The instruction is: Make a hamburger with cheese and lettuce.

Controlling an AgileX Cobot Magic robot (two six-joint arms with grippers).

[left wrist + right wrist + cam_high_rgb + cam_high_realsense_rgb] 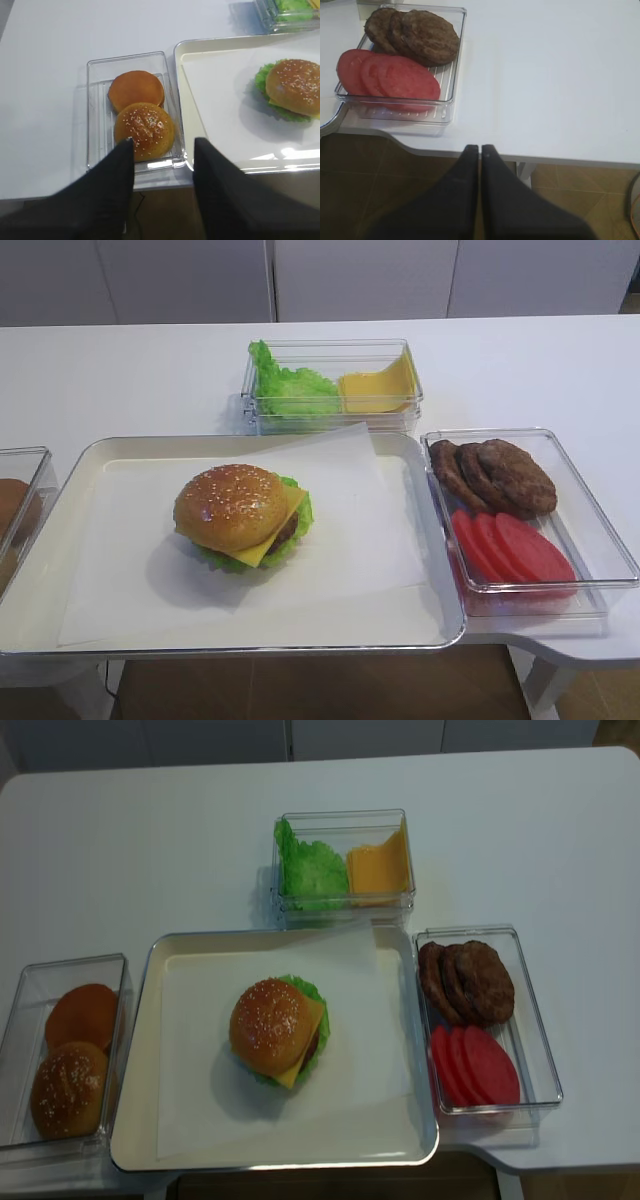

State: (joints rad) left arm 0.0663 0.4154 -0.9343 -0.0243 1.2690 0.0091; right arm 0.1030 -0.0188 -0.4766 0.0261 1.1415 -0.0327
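A big white table (150,840) fills most of the room we can see. Behind it stand pale grey cupboard doors (360,275) with thin lines between them. Under the table edge the floor (365,175) is dark brown, and soft light shines from above.

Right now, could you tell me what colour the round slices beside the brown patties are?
Red round slices; right wrist view shows them best.
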